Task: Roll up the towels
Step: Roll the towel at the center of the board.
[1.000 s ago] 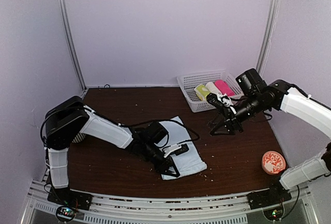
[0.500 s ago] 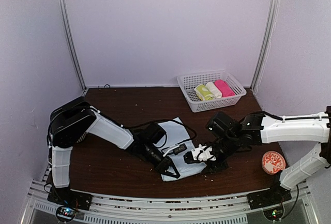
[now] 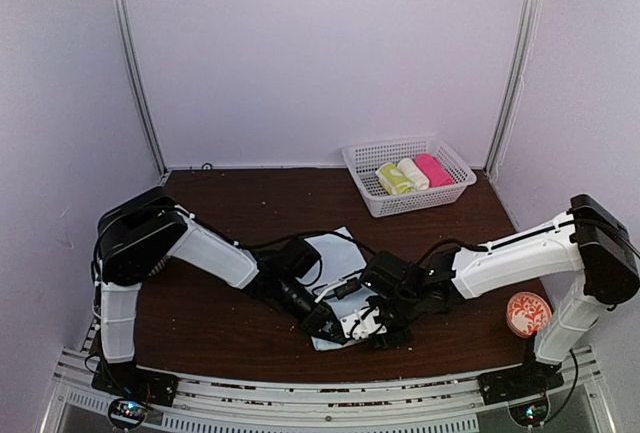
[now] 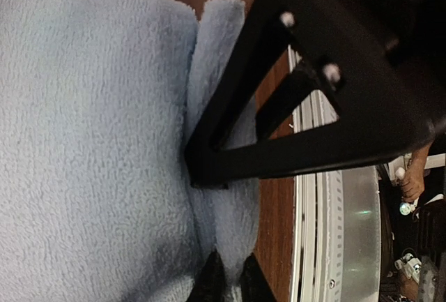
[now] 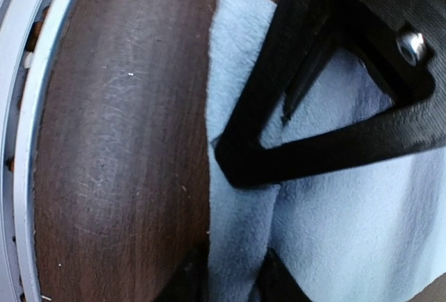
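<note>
The pale blue towel lies flat on the dark table, partly hidden by both arms. My left gripper is at its near edge, shut on a raised fold of the towel; that fold sits between its fingertips. Just to the right, my right gripper straddles the same near edge. In the right wrist view the towel's folded edge fills the gap between the fingertips. The yellow-green towel lies rolled in the basket.
A white basket at the back right also holds a cream roll and a pink roll. An orange patterned disc lies near the right arm's base. The metal rail of the table's near edge runs close to the towel.
The right arm has swung from beside the basket down to the towel's near edge, next to the left gripper, and its jaws have narrowed round the edge. The left gripper has stayed put.
</note>
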